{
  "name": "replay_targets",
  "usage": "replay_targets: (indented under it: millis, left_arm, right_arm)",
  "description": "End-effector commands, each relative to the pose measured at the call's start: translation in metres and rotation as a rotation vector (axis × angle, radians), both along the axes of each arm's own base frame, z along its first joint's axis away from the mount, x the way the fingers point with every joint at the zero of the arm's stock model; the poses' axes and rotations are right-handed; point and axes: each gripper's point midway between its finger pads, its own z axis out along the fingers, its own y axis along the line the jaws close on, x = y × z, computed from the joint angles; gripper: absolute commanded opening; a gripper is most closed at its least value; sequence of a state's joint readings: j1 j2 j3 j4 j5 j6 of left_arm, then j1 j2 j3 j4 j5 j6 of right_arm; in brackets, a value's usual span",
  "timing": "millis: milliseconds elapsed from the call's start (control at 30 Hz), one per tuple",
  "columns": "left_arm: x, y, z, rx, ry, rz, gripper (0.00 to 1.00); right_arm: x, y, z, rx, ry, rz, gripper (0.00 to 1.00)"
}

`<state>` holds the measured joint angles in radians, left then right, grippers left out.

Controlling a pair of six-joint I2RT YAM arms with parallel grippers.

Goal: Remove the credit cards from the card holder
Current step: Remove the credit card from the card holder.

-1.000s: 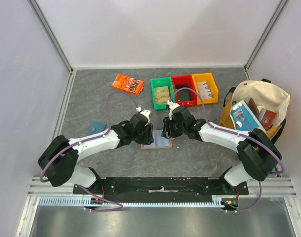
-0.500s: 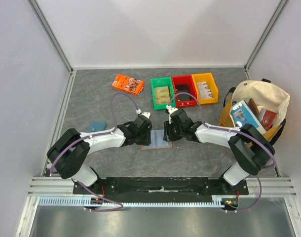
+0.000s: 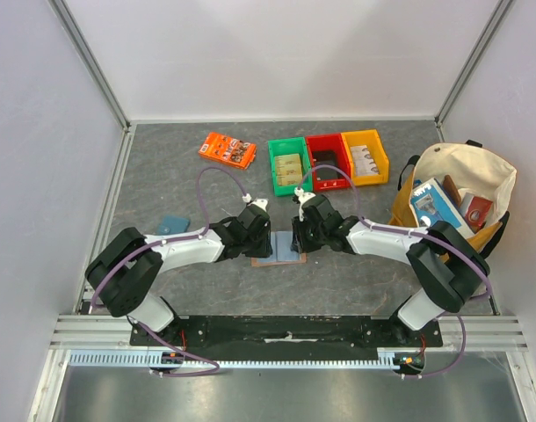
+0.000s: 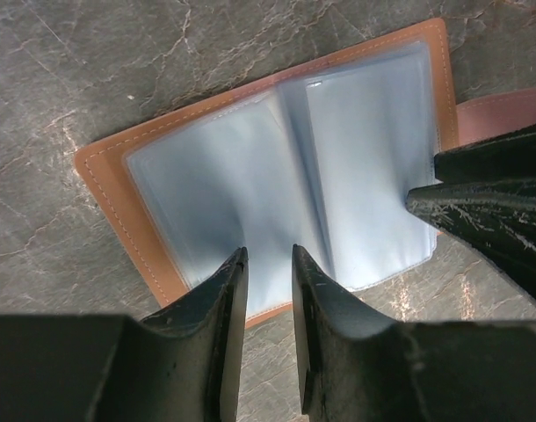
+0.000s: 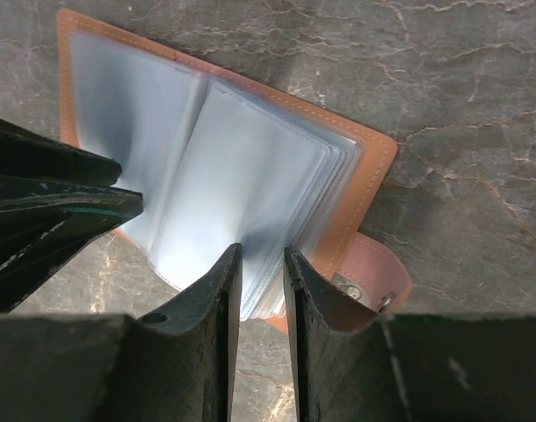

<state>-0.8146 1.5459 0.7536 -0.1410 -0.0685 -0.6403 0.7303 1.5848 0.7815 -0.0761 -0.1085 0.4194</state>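
**Grey stone-patterned desk, holder spread open between both arms**

Grey marbled desk (image 3: 162,176) fills the floor of a white-walled cell. The holder (image 3: 278,249) lies open and flat, just nearer the near edge than the middle, between the two arms. Its tan cover faces down and its pale blue sleeves (image 4: 356,158) face up.

The left end effector (image 4: 268,255) has its tips low over the near edge of the sleeves. Its jaws are parted by only a narrow slit, with nothing seen caught between them. The right end effector (image 5: 261,255) is set the same way, over the edges of the fanned stack beside the snap tab (image 5: 373,281), and it too is empty as far as can be seen.

The holder looks light and floppy, likely to slide or lift unless one arm pins the cover. The sleeves look thin, slick and limp, so they would probably buckle under a push. The plastic is cloudy, and I cannot tell which pockets hold cards. A card should be stiff and smooth. The best hold would be on its exposed edge at a sleeve mouth, drawing straight along the pocket.
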Motion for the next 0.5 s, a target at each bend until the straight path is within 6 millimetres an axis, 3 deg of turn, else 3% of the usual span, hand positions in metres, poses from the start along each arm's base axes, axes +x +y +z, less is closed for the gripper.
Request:
replay_targets:
  millis: [0, 233, 467]
  left_arm:
    - [-0.011, 0.0, -0.01, -0.011, 0.051, 0.005, 0.33]
    - [-0.008, -0.012, 0.001, -0.077, 0.036, -0.004, 0.33]
    - [-0.008, -0.011, 0.009, -0.106, 0.016, 0.013, 0.33]
  right_arm:
    - [0.002, 0.024, 0.034, 0.096, -0.033, 0.045, 0.33]
    - [0.006, 0.025, 0.039, 0.088, -0.055, 0.055, 0.37]
    - [0.007, 0.028, 0.047, 0.102, -0.066, 0.066, 0.41]
